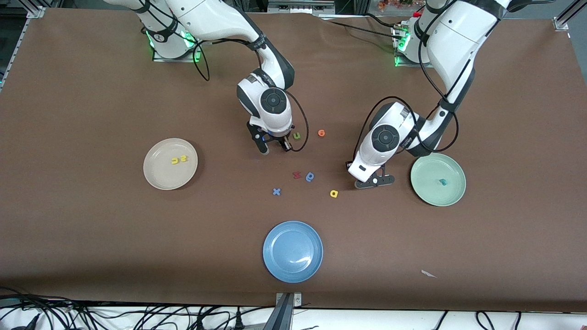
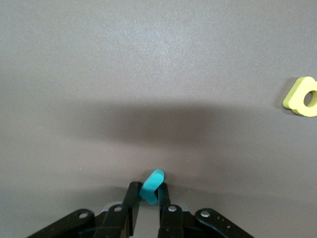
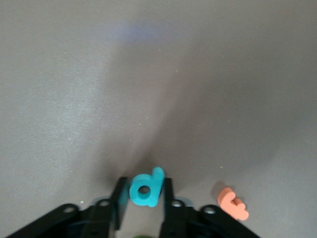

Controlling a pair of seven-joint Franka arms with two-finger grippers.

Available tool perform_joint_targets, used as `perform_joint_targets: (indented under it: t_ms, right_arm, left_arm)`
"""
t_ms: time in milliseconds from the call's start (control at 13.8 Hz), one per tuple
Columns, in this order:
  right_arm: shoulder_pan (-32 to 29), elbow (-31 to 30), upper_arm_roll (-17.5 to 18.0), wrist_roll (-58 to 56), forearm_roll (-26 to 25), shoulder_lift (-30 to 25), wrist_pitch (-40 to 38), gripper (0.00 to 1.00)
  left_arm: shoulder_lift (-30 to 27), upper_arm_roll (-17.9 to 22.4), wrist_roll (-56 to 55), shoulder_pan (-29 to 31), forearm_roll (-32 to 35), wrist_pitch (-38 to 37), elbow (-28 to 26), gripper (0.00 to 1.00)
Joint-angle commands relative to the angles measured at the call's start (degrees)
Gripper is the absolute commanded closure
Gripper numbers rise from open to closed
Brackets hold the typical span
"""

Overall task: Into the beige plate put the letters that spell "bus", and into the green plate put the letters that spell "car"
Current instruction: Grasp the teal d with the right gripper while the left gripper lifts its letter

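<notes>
While the round cream-beige plate point(image 1: 170, 163) at 9 o'clock of the brown table already carries 2 small yellow foam letters point(image 1: 179, 159), the right gripper point(image 1: 274, 145) near the centre is closing its fingers around a teal looped foam letter point(image 3: 145, 187), just beside an olive-green letter point(image 1: 297, 135). A yellow looped letter point(image 1: 334, 193) lies toward 5 o'clock. The left gripper point(image 1: 375, 180), beside the round mint-green plate point(image 1: 438, 179) at 3 o'clock, is closing on a thin teal foam letter point(image 2: 151, 186); 1 teal piece point(image 1: 443, 182) lies in that plate.

In the front view both hands' black fingers show below their wrists. The teal piece point(image 1: 443, 182) in the green plate point(image 1: 424, 188), right of frame, is too small to read.
</notes>
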Motion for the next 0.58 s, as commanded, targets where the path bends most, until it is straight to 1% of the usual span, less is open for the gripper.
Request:
perform_joint_targets:
  t_ms: [0, 145, 217, 507]
  right_arm:
    - [0.0, 1.1, -0.1, -1.7, -1.7, 1.1, -0.4, 0.92]
    - [-0.3, 1.3, -0.4, -2.1, -1.8, -0.3, -1.5, 0.92]
    - [-0.3, 1.4, -1.3, -4.1, -1.8, -1.2, -2.9, 0.92]
    - [-0.8, 1.3, -6.8, -19.1, -0.9, -6.3, -10.3, 0.92]
  left_arm:
    - [2.5, 0.9, -0.8, 0.2, 2.8, -0.6, 1.7, 0.82]
    - [2.5, 0.9, -0.7, 0.2, 2.8, -0.6, 1.7, 0.82]
    - [2.5, 0.9, -0.5, 0.2, 2.8, -0.6, 1.7, 0.83]
    - [2.6, 0.9, 0.2, 0.2, 3.1, -0.6, 1.7, 0.89]
